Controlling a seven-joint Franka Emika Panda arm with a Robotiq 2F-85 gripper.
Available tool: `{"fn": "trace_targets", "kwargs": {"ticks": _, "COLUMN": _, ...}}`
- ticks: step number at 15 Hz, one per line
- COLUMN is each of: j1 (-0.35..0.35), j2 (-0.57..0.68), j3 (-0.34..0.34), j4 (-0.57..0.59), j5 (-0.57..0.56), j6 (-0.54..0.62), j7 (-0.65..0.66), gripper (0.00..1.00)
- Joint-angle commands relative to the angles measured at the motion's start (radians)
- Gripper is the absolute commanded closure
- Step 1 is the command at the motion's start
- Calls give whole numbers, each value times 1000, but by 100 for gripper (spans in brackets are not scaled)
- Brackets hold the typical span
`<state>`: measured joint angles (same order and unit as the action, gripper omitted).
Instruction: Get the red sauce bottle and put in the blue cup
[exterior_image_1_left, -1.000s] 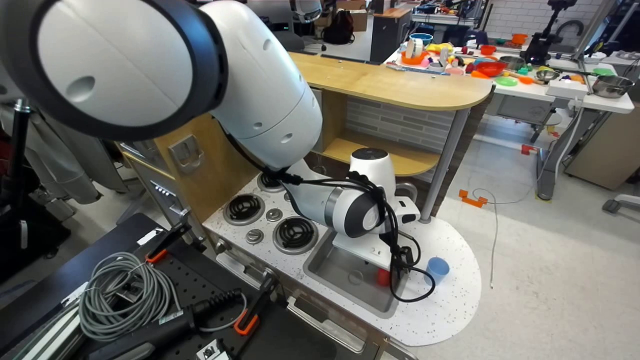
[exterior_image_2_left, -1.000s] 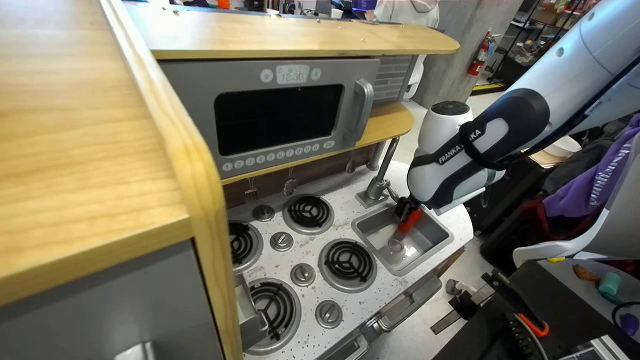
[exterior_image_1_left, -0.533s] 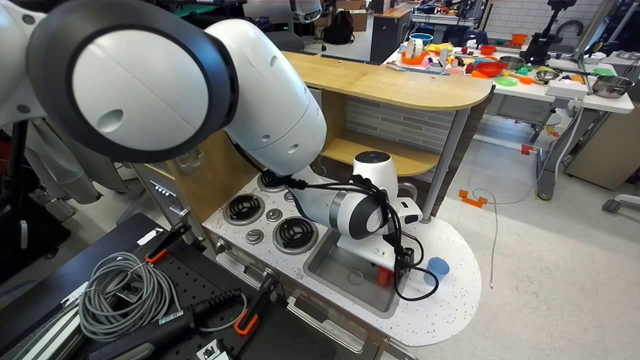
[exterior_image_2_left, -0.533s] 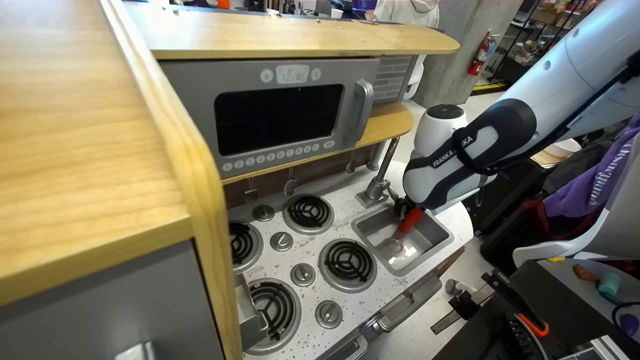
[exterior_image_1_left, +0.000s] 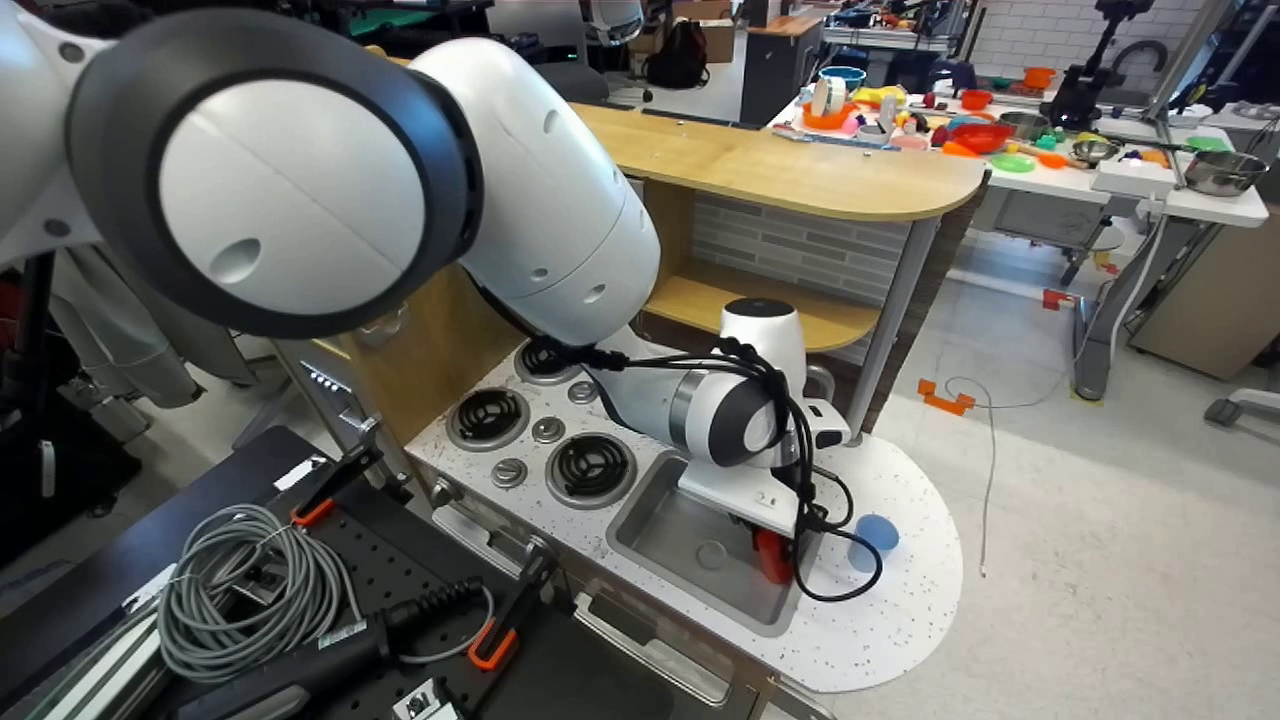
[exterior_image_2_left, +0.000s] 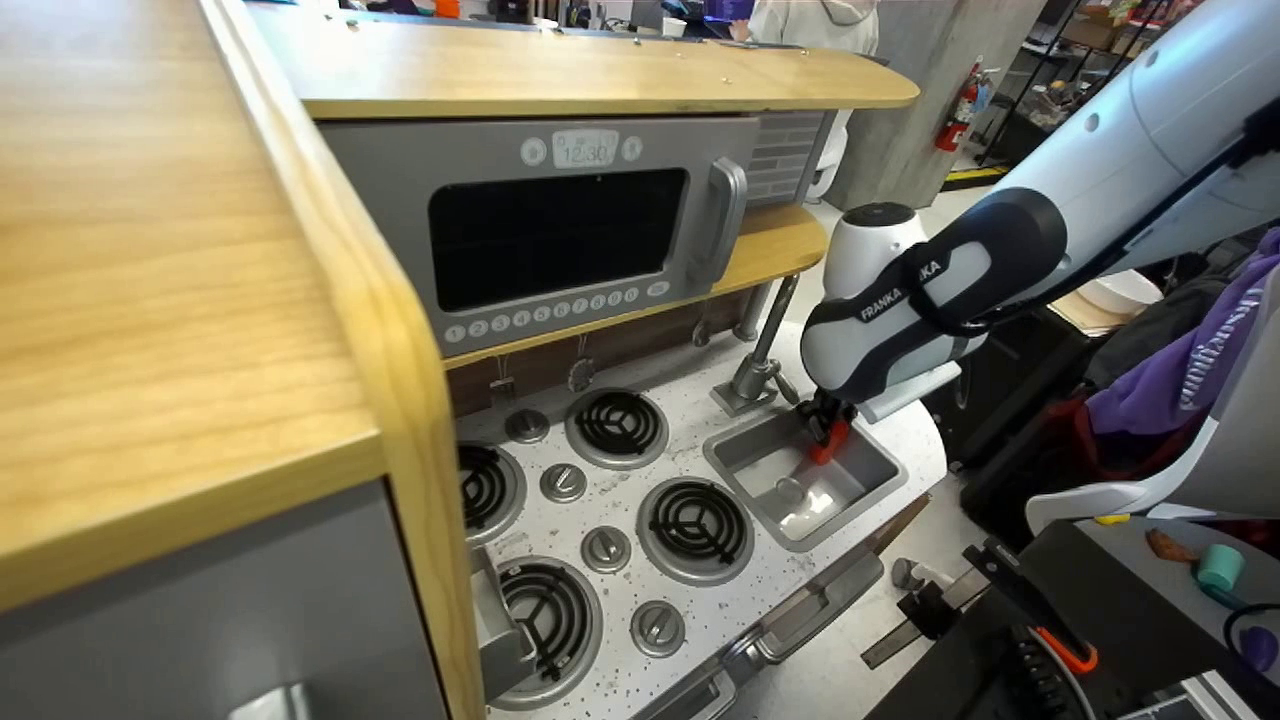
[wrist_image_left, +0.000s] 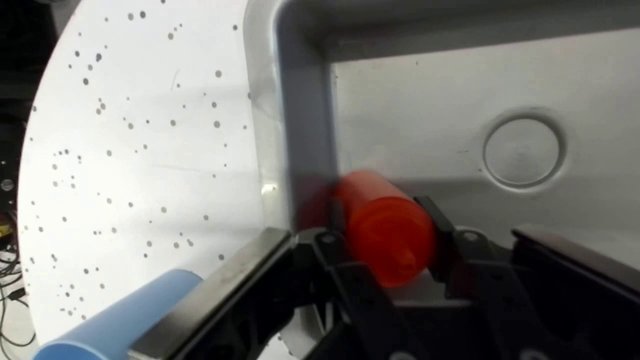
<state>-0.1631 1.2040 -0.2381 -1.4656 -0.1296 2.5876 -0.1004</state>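
The red sauce bottle (wrist_image_left: 392, 240) is inside the grey sink, its nozzle end facing the wrist camera. It leans, with its far end close to the sink's side wall. My gripper (wrist_image_left: 385, 220) is shut on it, a black finger pressed to either side. In both exterior views the bottle (exterior_image_1_left: 772, 558) (exterior_image_2_left: 830, 445) shows below the wrist. Whether its base rests on the sink floor I cannot tell. The blue cup (exterior_image_1_left: 874, 538) stands on the white speckled counter beside the sink. Part of the cup (wrist_image_left: 120, 315) shows at lower left in the wrist view, behind a gripper link.
The sink's rim (exterior_image_2_left: 748, 500) and walls surround the bottle. A faucet (exterior_image_2_left: 755, 375) rises behind the sink. Stove burners (exterior_image_1_left: 590, 468) lie on its far side from the cup. Black cables (exterior_image_1_left: 805, 480) loop from the wrist down near the cup. A wooden shelf (exterior_image_1_left: 790, 300) hangs above.
The gripper jaws have come together on the red sauce bottle. The arm has moved a little, and the bottle has shifted slightly and now leans differently. The blue cup has stayed put.
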Motion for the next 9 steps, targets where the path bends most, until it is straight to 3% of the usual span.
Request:
{"fn": "trace_targets", "kwargs": {"ticks": 1, "j1": -55, "j2": -78, "j3": 46, "j4": -37, "j5": -5, "j6": -71, "j7": -73, "gripper": 87}}
{"fn": "trace_targets", "kwargs": {"ticks": 5, "j1": -125, "j2": -218, "j3": 91, "j4": -139, "j5": 28, "j6": -78, "j7": -128, "gripper": 87}}
{"fn": "trace_targets", "kwargs": {"ticks": 9, "j1": -186, "j2": -309, "j3": 112, "j4": -160, "j5": 69, "j6": -137, "j7": -141, "gripper": 87}}
